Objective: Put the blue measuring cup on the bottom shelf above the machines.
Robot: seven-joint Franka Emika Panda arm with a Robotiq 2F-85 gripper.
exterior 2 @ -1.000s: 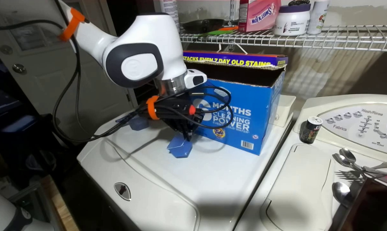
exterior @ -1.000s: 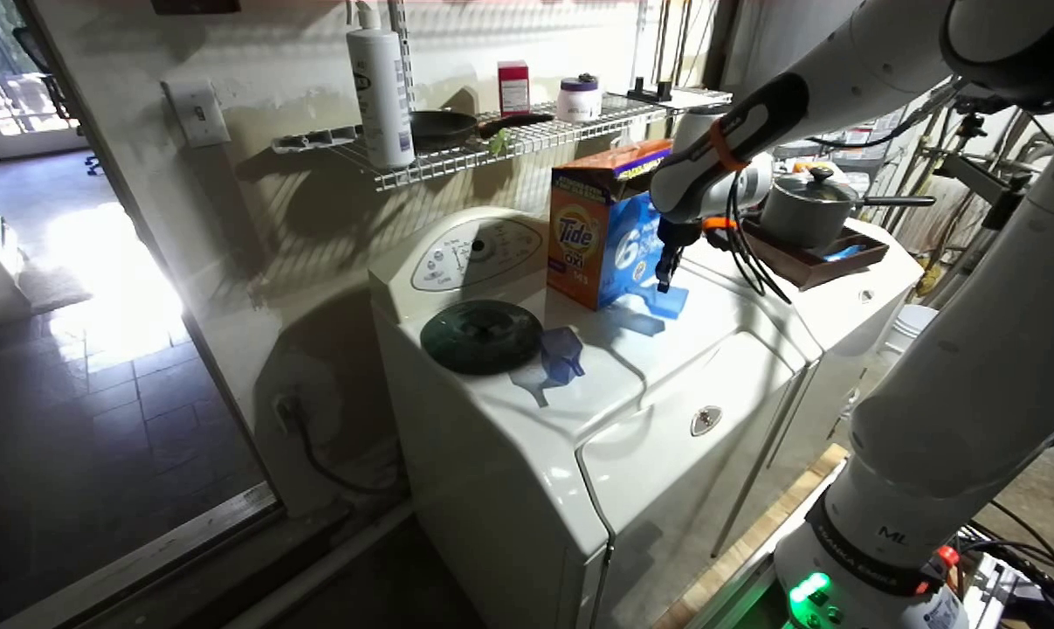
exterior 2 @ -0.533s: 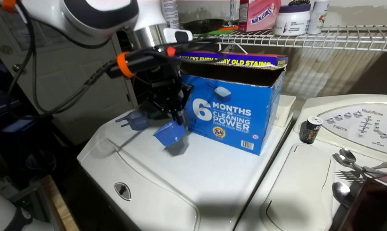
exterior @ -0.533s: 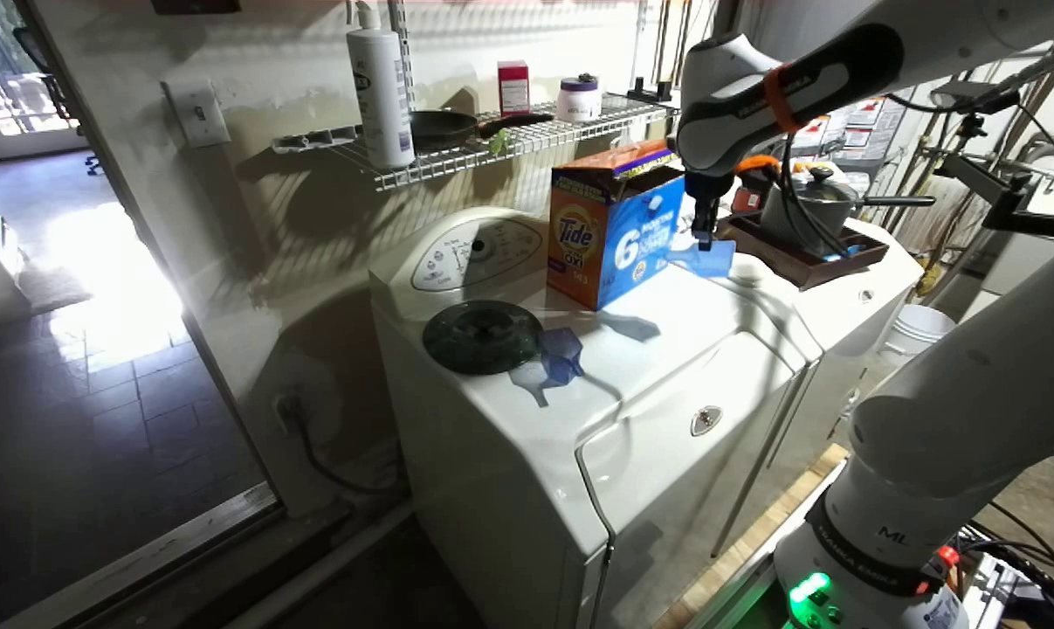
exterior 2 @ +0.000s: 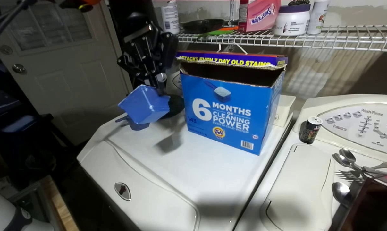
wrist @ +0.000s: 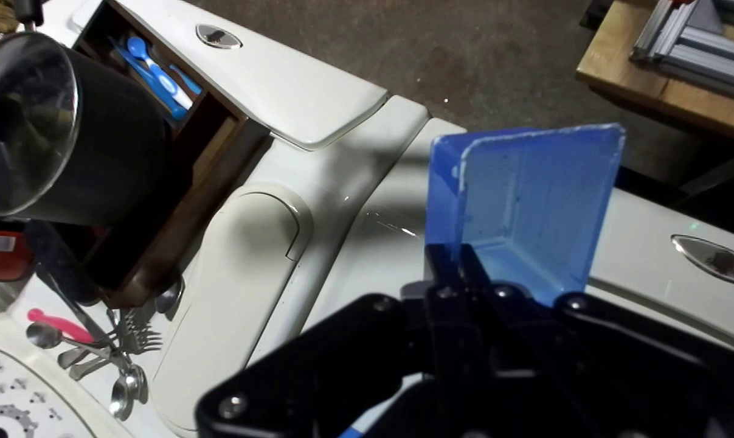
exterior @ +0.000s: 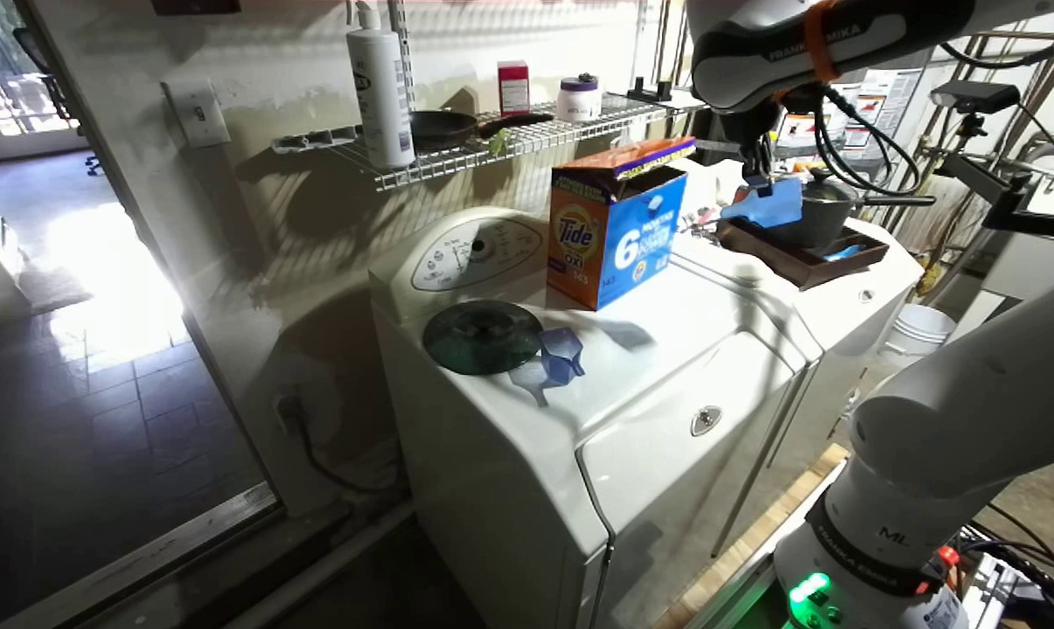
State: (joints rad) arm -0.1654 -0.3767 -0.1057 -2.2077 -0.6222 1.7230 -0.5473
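Observation:
The blue measuring cup (exterior: pixel 780 203) is light-blue and boxy, and hangs tilted in the air. It also shows in an exterior view (exterior 2: pixel 145 106) and in the wrist view (wrist: pixel 540 188). My gripper (wrist: pixel 455 250) is shut on one side wall of the cup, one finger inside and one outside. The gripper also shows in both exterior views (exterior: pixel 762 185) (exterior 2: pixel 161 89). The cup's handle is hard to make out. The bottom shelf (exterior 2: pixel 340 43) is a pale wire rack on the wall, higher than the cup. The white machines (exterior 2: pixel 193 173) (exterior: pixel 845 301) stand side by side beneath it.
An open orange-and-blue Tide box (exterior 2: pixel 231 102) stands below the shelf. A darker blue cup (exterior: pixel 561 354) and a green disc (exterior: pixel 483 336) lie on the machine. The shelf bears a white bottle (exterior: pixel 380 96), pan, red box and jar. A pot (wrist: pixel 99 140) sits in a brown tray.
My gripper has lifted the cup from close to the machine top and carried it up and away from the Tide box. The cup's shadow has separated from it.

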